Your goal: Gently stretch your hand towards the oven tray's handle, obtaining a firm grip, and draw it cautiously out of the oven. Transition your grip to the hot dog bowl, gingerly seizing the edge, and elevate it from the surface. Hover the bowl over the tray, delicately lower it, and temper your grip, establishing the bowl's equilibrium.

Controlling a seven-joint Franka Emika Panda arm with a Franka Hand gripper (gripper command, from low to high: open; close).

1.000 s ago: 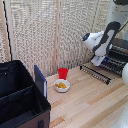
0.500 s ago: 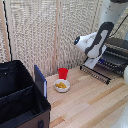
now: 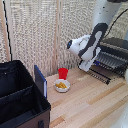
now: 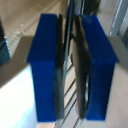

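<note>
Now end effector (image 4: 70, 75) at oven tray (image 3: 107, 62), already drawn out of oven (image 3: 116, 46); pads (image 4: 50, 70) nearly together, gripping tray's edge. Likely turning toward hot dog bowl (image 3: 61, 86), sitting on counter (image 3: 90, 102) touching red cup (image 3: 63, 73), well apart.

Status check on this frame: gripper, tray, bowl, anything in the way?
Gripper nearly closed, holding the oven tray's edge. Oven tray drawn out from the oven. Hot dog bowl on the table, red cup right behind it.
</note>
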